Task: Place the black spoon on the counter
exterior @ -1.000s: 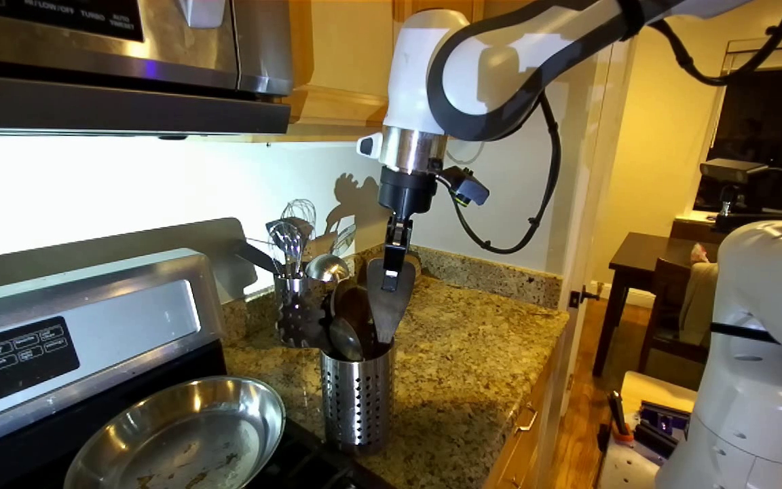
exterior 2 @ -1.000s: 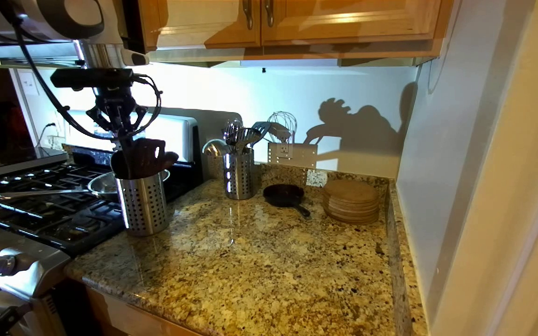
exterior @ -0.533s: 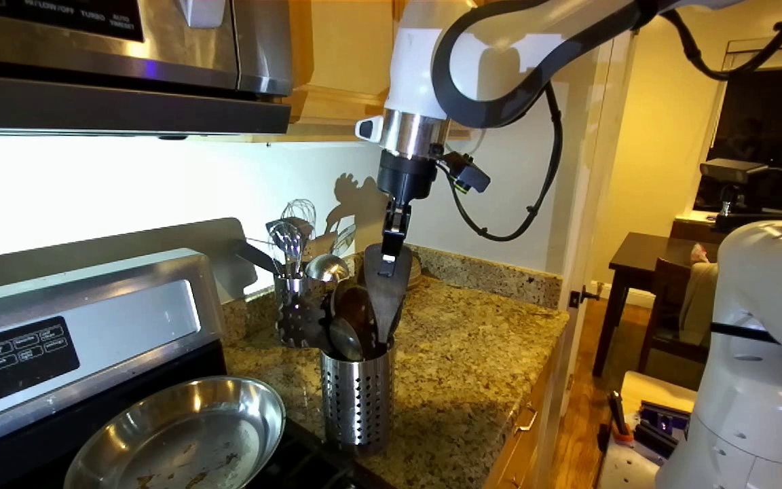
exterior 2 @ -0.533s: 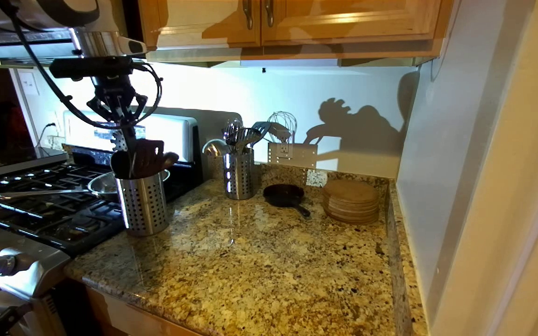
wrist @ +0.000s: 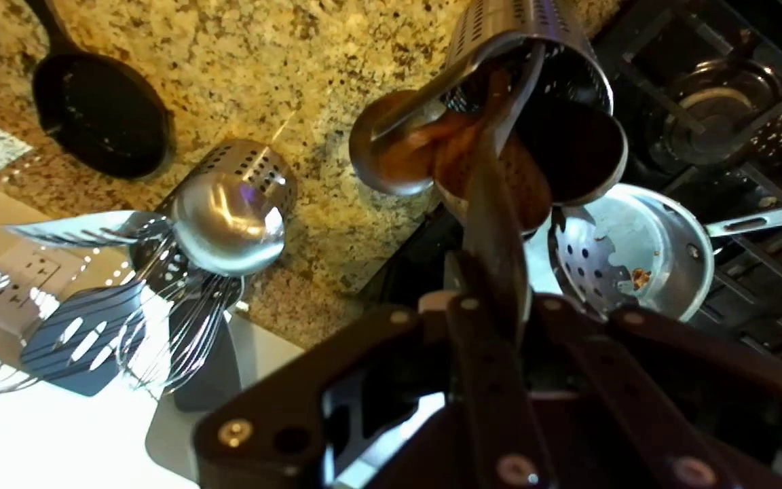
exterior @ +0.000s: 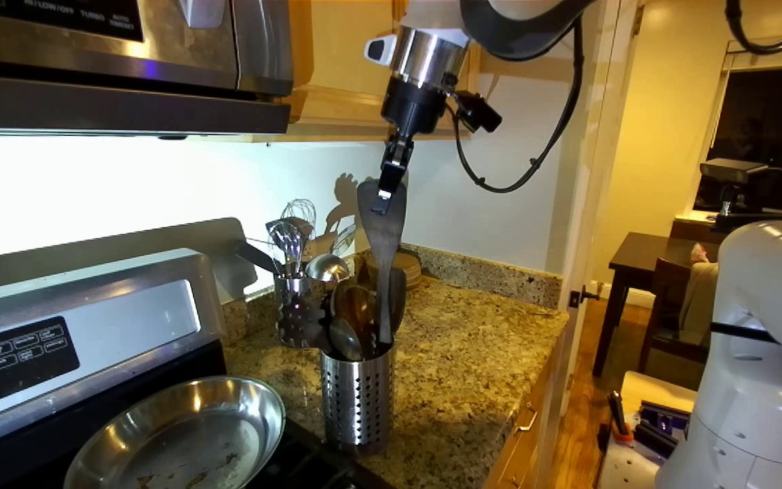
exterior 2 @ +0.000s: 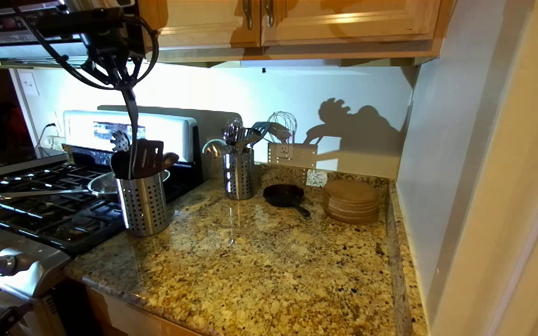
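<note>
My gripper (exterior: 382,202) is shut on the head of a long dark utensil, which I take as the black spoon (exterior: 384,238). Its head looks broad and paddle-like there, and thin edge-on in an exterior view (exterior 2: 132,112). In the wrist view the spoon (wrist: 496,217) runs from the jaws (wrist: 506,305) down to the steel holder (wrist: 476,37). The handle's lower end is hidden at or inside the rim of that holder (exterior: 357,401). The counter (exterior 2: 269,261) is speckled granite under the holder; it also shows in the wrist view (wrist: 323,68).
The holder also carries a slotted dark spatula (exterior 2: 150,158) and several spoons. A second steel holder (exterior 2: 238,175) with whisks stands behind. A small black skillet (exterior 2: 283,195) and stacked round boards (exterior 2: 350,200) are at the back. A steel pan (exterior: 187,428) sits on the stove. Cabinets (exterior 2: 203,23) hang above.
My gripper has risen and tilted, drawing the dark utensil upward. More of its handle now shows above the holder. The other utensils in the holder have shifted only slightly.
</note>
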You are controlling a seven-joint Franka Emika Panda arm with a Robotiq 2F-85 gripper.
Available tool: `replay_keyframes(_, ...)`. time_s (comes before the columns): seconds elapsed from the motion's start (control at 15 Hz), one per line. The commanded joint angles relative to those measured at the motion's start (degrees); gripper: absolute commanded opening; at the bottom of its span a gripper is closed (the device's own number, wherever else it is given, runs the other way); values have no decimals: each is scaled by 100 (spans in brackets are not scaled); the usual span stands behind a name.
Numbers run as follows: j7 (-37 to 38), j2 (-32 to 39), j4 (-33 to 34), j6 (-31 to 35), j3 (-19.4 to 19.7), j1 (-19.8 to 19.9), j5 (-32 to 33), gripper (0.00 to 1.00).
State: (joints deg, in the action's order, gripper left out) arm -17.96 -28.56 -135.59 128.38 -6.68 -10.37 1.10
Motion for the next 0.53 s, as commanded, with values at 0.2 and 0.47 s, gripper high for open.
replay_keyframes(0.2,61,-976,180,-388,266,47,191,8)
replay_keyframes(0.47,118,-1535,162,-307,482,186,202,8)
